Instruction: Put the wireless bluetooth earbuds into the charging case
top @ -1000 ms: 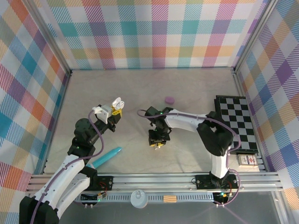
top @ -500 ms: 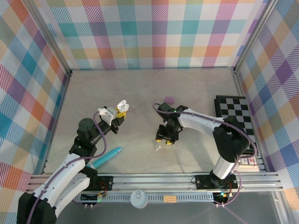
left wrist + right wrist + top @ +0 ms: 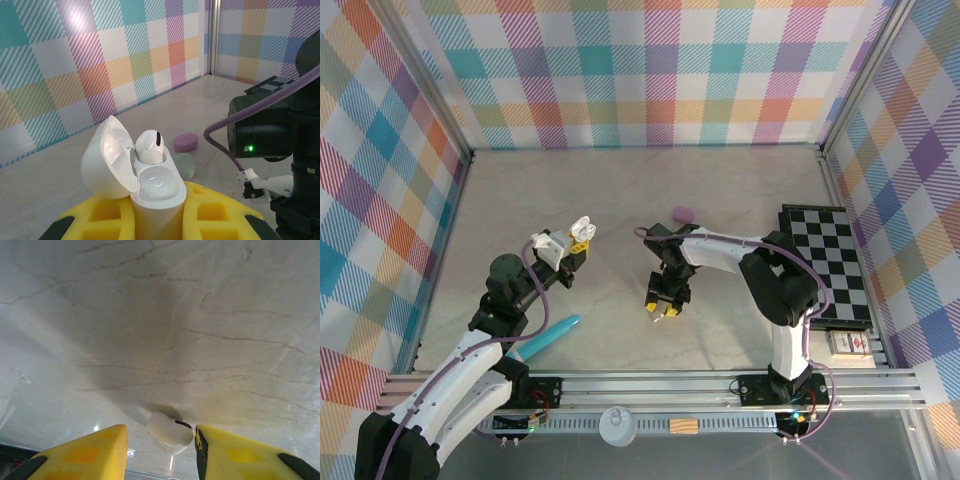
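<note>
No text, brand, number or sign can be read in any view. A small box (image 3: 848,343) at the lower right of the top view, just below the checkered board (image 3: 825,262), carries dark and red print. It is too small to make out.

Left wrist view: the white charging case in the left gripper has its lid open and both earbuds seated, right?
Not quite. The left wrist view shows the white charging case held lid-open in the left gripper, but only one earbud is seated; the nearer slot is empty.
</note>
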Controlling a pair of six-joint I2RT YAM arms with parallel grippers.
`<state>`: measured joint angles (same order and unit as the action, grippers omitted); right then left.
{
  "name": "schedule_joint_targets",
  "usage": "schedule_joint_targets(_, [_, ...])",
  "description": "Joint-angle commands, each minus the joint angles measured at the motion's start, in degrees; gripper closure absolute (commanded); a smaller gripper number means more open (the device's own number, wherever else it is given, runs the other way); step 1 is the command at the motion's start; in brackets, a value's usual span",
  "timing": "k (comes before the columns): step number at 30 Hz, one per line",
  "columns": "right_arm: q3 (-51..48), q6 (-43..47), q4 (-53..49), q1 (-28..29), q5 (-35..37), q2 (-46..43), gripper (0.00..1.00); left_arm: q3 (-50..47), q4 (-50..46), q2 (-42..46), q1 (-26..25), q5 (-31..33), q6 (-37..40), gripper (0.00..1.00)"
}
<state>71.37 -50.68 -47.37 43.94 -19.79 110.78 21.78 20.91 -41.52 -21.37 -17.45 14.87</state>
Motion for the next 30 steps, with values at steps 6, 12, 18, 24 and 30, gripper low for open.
schedule_joint_targets(6, [2.3,-1.3,-3.4,0.4,-3.0,3.9,0.62,-0.7,0.6,0.8,-0.5,0.6,1.1,1.0])
schedule_joint_targets(12, [3.9,-0.7,-5.1,0.4,-1.1,5.8,0.68,-0.7,0.8,0.7,-0.5,0.3,1.2,1.0])
schedule_joint_targets(18, [4.2,-0.5,-5.5,0.4,-0.4,5.8,0.73,-0.6,1.0,0.6,-0.5,-0.2,1.3,1.0])
schedule_joint_targets(24, [4.1,-0.8,-5.8,0.4,3.0,2.2,0.73,-0.5,0.9,0.1,-0.6,-0.8,1.2,1.0])
schedule_joint_targets(30, [3.5,-0.6,-5.2,0.4,9.4,-3.4,0.73,0.1,0.2,-1.2,-1.9,-1.9,1.2,1.0])
